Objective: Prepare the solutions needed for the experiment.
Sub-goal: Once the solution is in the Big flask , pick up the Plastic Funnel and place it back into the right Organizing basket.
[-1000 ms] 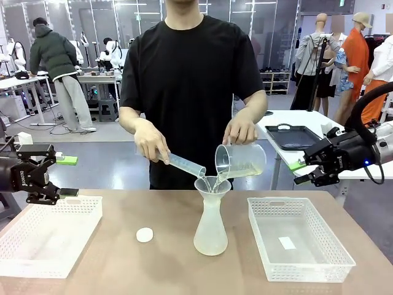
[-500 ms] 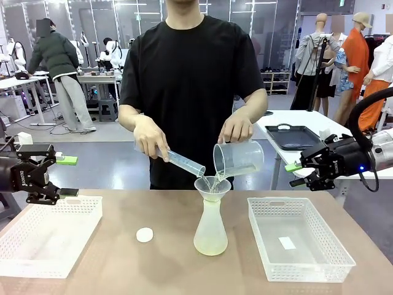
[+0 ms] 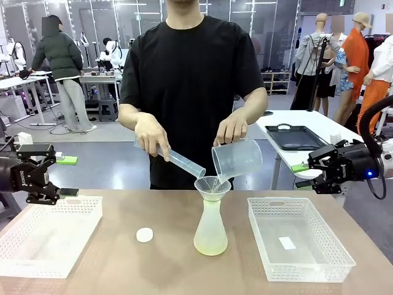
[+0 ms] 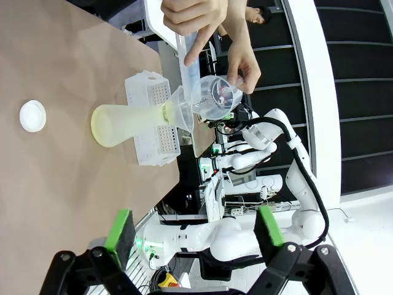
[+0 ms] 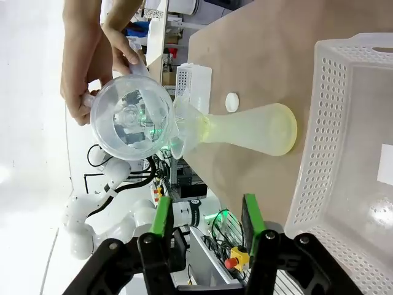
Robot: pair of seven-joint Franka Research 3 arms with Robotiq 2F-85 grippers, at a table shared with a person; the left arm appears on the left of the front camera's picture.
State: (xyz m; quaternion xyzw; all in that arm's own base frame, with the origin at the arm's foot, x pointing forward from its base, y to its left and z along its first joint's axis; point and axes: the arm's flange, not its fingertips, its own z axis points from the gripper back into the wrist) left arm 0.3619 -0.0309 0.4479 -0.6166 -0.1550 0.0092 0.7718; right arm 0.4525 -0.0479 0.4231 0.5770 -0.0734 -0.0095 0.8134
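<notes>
Pour step: keep beaker [image 3: 238, 157] and cylinder [image 3: 184, 163] lips over flask [image 3: 210, 222] mouth, tilt slowly; solutions [image 3: 210, 247] pool yellow. Both left jaws and right jaws apart, empty.

Solutions [image 3: 210, 247]: small volume of pale yellow, translucent, watery liquid, pooled shallow in the wide base of the upright frosted conical flask [image 3: 210, 216] standing at the middle of the brown table [image 3: 153, 212].

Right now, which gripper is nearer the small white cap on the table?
Left. The left gripper hovers at the basket beside the cap; the right gripper hangs past the flask.
</notes>
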